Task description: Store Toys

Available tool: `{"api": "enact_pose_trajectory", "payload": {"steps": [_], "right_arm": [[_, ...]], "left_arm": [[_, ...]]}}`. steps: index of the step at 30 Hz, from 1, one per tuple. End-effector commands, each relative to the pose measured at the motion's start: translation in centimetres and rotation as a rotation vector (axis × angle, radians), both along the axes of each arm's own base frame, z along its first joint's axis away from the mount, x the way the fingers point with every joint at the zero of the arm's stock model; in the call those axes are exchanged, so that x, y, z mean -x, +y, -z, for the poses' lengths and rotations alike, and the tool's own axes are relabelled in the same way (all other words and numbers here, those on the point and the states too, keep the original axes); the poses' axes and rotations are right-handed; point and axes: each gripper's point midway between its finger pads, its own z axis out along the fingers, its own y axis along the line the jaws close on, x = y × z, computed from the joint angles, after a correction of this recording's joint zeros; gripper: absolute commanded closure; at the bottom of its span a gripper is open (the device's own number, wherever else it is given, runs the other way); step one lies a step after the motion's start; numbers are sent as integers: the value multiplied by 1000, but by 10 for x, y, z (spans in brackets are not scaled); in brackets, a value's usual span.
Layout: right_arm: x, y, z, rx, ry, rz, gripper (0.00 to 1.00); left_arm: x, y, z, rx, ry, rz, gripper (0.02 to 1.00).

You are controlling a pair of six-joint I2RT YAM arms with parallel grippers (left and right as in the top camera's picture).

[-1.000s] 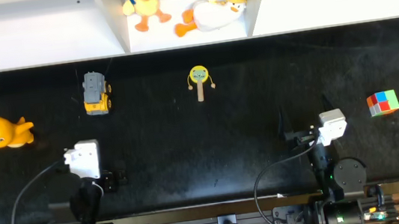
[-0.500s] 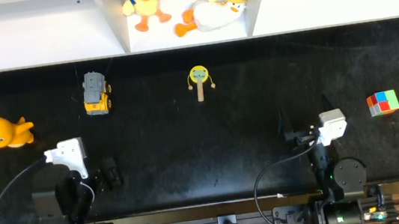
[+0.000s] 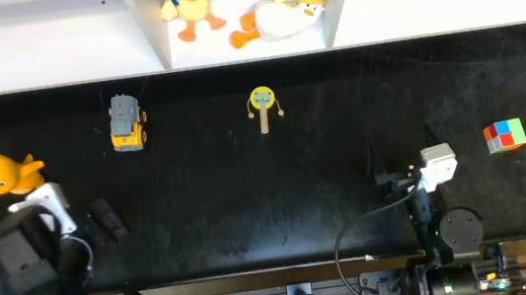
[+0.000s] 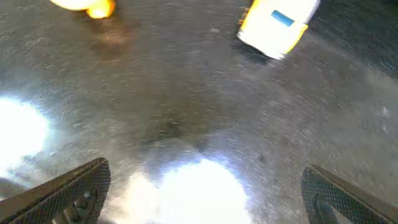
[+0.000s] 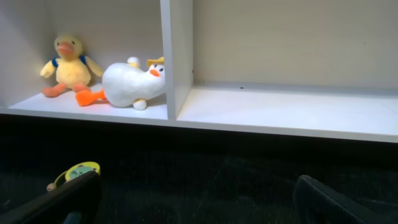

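Black tabletop (image 3: 249,199) runs the full width, with a white shelf (image 3: 54,52) along its far edge, split into bays by upright dividers. The shelf's middle bay (image 3: 152,26) holds two soft toys. A yellow plush duck (image 3: 190,5) sits upright near the bay's left wall. A white plush duck (image 3: 278,17) lies on its side next to it, its head by the right wall.

Four toys lie on the table in front of the shelf:
- A grey and yellow truck (image 3: 126,121) is near the shelf, left of the middle bay.
- A green rattle drum (image 3: 262,103) lies straight out from the middle bay, its stick pointing away from the shelf.
- An orange duck toy (image 3: 6,175) sits farther from the shelf, well left of the middle bay.
- A multicoloured cube (image 3: 504,135) sits well right of the middle bay, apart from the other toys.

The left gripper (image 4: 205,186) hangs over bare table, far from the shelf and left of the middle bay. Its jaws are wide apart and hold nothing, and the truck and the orange duck toy lie between it and the shelf. The right gripper (image 5: 199,199) is raised, far from the shelf and right of the middle bay, facing the shelf. Its jaws are also spread, with nothing between them.
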Motion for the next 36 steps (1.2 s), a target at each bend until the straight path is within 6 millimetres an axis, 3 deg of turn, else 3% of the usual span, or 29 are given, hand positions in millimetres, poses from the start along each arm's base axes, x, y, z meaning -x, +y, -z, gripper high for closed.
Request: {"api": "enact_pose_trajectory", "payload": {"steps": [1, 8, 19, 30, 36], "right_arm": [[-1, -1, 4, -8, 3, 6, 5], [-1, -1, 4, -8, 3, 6, 5], [-1, -1, 4, -8, 3, 6, 5], [-1, -1, 4, -8, 3, 6, 5], [-1, -1, 4, -8, 3, 6, 5]], "left_arm": [[0, 21, -9, 0, -24, -44, 20], [-4, 37, -3, 12, 3, -77, 20], [-31, 61, 16, 42, 45, -101, 20], [-10, 107, 17, 2, 32, -200, 20], [-6, 123, 13, -144, 51, -74, 20]]}}
